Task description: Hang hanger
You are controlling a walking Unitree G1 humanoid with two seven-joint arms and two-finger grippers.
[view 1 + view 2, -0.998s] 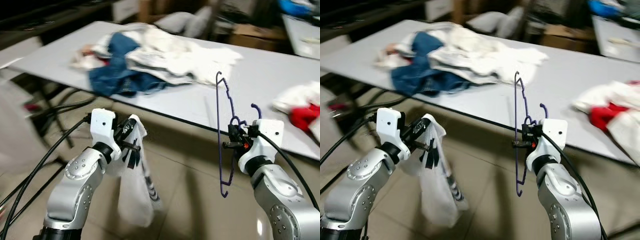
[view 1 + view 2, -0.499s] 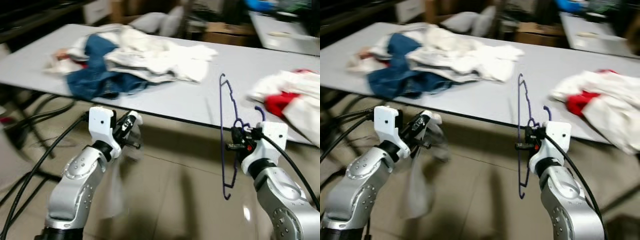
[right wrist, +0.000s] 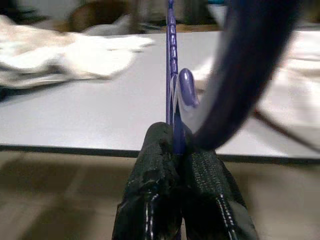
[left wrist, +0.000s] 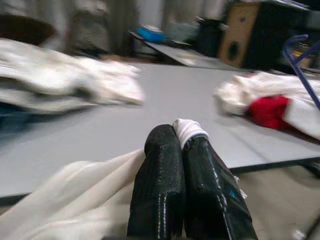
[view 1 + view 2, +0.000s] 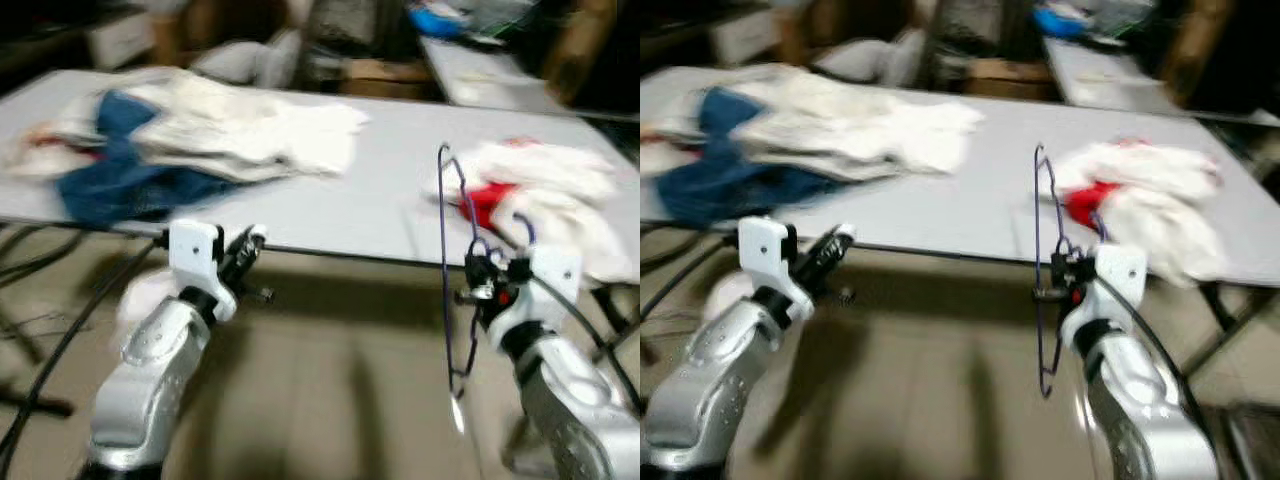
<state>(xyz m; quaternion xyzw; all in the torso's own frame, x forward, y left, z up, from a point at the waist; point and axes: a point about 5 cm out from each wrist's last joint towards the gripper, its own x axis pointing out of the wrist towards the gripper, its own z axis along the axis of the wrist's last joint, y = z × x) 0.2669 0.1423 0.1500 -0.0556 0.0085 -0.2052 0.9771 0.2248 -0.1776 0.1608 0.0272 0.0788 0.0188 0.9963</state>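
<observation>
Purple, thin and light, the plastic hanger (image 5: pixel 447 262) stood upright before the grey table (image 5: pixel 330 215), pinched near its hook by my right gripper (image 5: pixel 478 290), likely to swing, while my left gripper (image 4: pixel 181 165) clamped white cloth (image 4: pixel 75 192).

Dim, even indoor light (everything smeared by motion blur).

Thin purple plastic hanger (image 5: pixel 445 260); soft white cloth (image 4: pixel 65 205) in the left hand's (image 4: pixel 185 150) glossy, textured black fingers (image 4: pixel 160 185); matt grey surface (image 5: pixel 340 210).
</observation>
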